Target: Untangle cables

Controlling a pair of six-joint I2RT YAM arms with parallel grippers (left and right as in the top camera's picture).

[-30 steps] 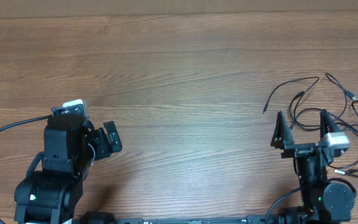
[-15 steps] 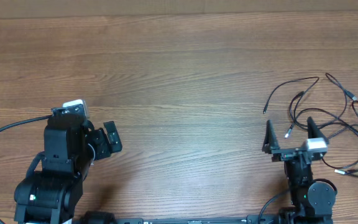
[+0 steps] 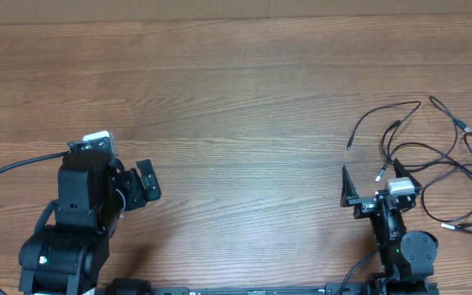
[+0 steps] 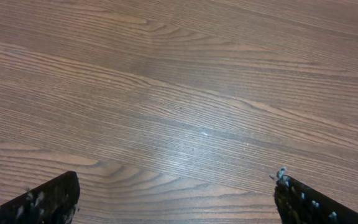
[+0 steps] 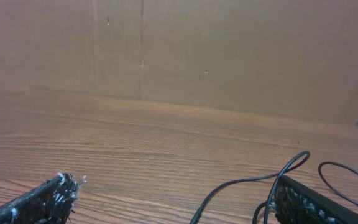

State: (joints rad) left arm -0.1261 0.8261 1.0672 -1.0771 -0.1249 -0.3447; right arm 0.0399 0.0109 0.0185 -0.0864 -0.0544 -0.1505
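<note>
The brown wood-grain table (image 3: 244,98) spans the view. At its near left sits the bulky black left gripper (image 4: 176,186), jaws apart over bare wood. The slimmer black right gripper (image 3: 373,178), jaws likewise spread and empty, stands just beside the thin black tangled cables (image 3: 442,157) at the right edge.

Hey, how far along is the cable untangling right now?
Nothing looks done: the cables lie crossed in one loose tangle at the table's right side. In hand: the right gripper sits open at the tangle's near-left edge, gripping nothing. The left gripper is open over bare wood. All the separating is left.
</note>
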